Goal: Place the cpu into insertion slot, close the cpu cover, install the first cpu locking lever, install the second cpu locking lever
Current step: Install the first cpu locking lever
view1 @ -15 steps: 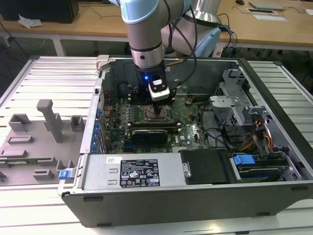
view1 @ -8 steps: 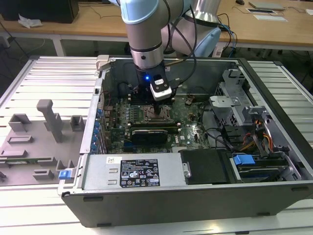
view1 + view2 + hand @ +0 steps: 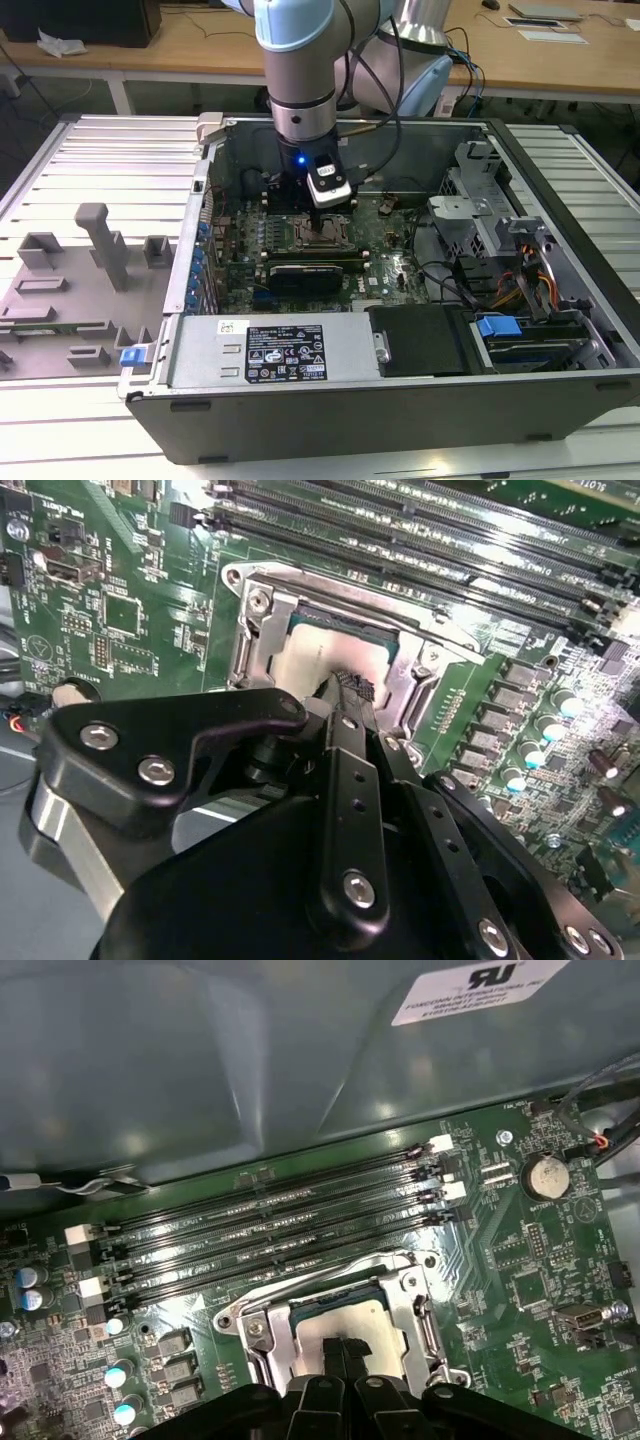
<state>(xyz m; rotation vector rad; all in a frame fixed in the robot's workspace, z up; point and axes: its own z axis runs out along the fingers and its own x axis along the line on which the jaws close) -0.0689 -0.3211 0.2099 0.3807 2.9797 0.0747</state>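
My gripper (image 3: 350, 683) hangs inside the open computer case (image 3: 560, 180), right over the insertion slot (image 3: 318, 238) on the green motherboard. Its two black fingers are shut together, and their tips rest at or just above the pale top of the cpu (image 3: 318, 665) near its edge. The cpu (image 3: 345, 1318) lies flat in the slot. Around it lies the cpu cover (image 3: 262, 630), a silver frame that shows the chip through its window. Both wrist views show the cover (image 3: 410, 1300) flat on the socket. The gripper body hides the near side of the socket.
Long black memory slots (image 3: 270, 1220) run just beyond the socket. A grey power supply box (image 3: 270, 350) lines the case's near wall, with a drive cage and cables (image 3: 490, 220) at the exterior view's right. Grey fixtures (image 3: 100, 240) stand on the table at the left.
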